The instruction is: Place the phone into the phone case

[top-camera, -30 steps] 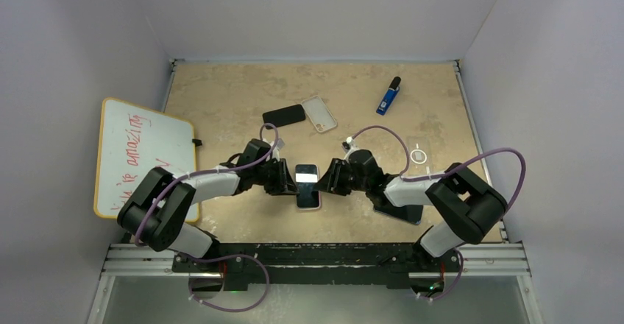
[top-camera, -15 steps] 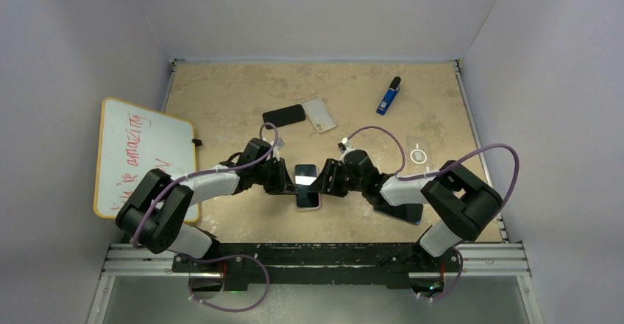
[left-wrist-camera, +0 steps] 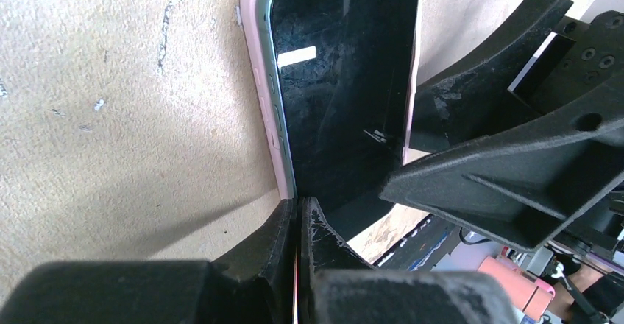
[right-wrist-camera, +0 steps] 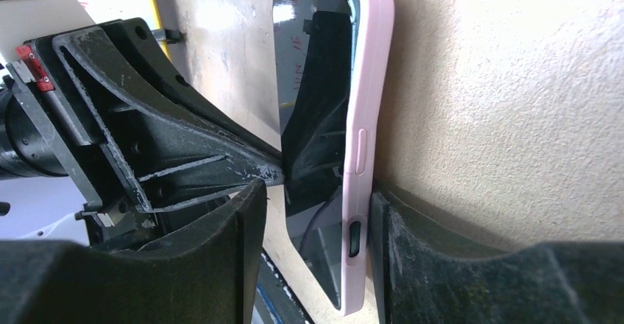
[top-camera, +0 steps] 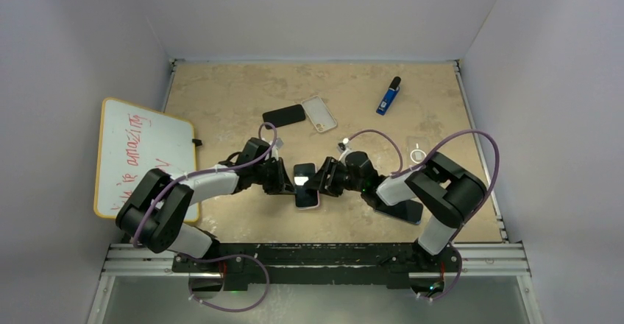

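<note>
Pink phone case (right-wrist-camera: 366, 118) inside half-open right gripper (right-wrist-camera: 316, 200)

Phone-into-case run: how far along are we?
Not done yet: the black-screened phone sits only partly inside the pink rubbery phone case, one long edge still standing above the rim. In hand: the left gripper, shut, presses its tip on the phone; the right gripper, open, straddles the cased phone. Left: probably a last press, then release.
</note>
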### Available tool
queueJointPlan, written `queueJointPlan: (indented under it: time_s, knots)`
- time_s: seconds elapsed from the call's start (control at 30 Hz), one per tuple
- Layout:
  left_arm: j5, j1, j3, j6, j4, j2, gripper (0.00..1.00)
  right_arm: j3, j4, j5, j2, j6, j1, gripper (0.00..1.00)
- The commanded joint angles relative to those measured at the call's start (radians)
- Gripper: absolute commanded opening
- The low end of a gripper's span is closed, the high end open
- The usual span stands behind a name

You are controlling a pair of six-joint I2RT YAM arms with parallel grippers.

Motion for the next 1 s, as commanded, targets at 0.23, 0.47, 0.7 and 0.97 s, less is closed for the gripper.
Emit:
queueJointPlan:
  time_s: [0.23,0.47,0.7,0.97]
  knots:
    - [0.058,-0.007,-0.055,-0.006,0.105,0.005,0.05,-0.002,0.144,-0.048,0.043,0.029,0.01,0.26]
    - [0.053,0.046,-0.033,0.017,0.029,-0.154,0.34,-0.017,0.126,-0.083,-0.035,-0.025,-0.05,0.0]
    - [0.074,0.13,0.041,0.087,-0.098,-0.421,0.73,0.009,0.029,-0.157,-0.238,-0.099,-0.101,0.0]
    - [0.192,0.14,0.086,0.052,-0.015,-0.571,0.87,-0.001,0.113,-0.24,-0.425,-0.014,-0.101,0.0]
